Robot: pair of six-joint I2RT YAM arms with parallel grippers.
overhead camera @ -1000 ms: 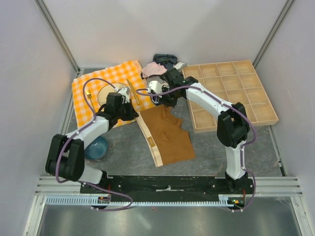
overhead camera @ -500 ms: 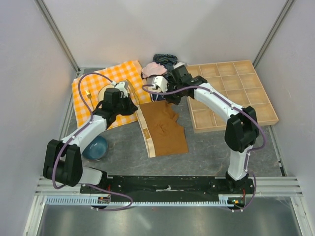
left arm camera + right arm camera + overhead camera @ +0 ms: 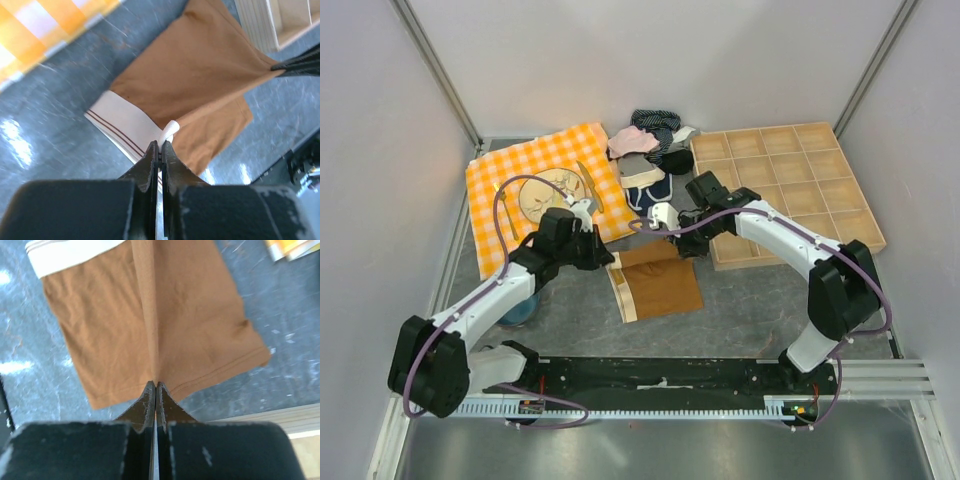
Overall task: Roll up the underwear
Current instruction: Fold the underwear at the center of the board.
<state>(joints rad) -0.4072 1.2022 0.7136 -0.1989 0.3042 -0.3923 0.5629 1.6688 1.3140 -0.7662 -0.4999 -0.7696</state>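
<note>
Underwear (image 3: 665, 285) pulled taut, left hand (image 3: 159, 146) gripping waistband (image 3: 125, 125); right hand (image 3: 154, 386) gripping hem (image 3: 210, 374), both arms reaching low

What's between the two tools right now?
The underwear, its lifted fold stretched from the left tool to the right tool, clearest in the left wrist view.

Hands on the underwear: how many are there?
2. The left hand pinches the underwear at its cream waistband; the right hand pinches its brown fabric at the opposite side. Both show clearly.
</note>
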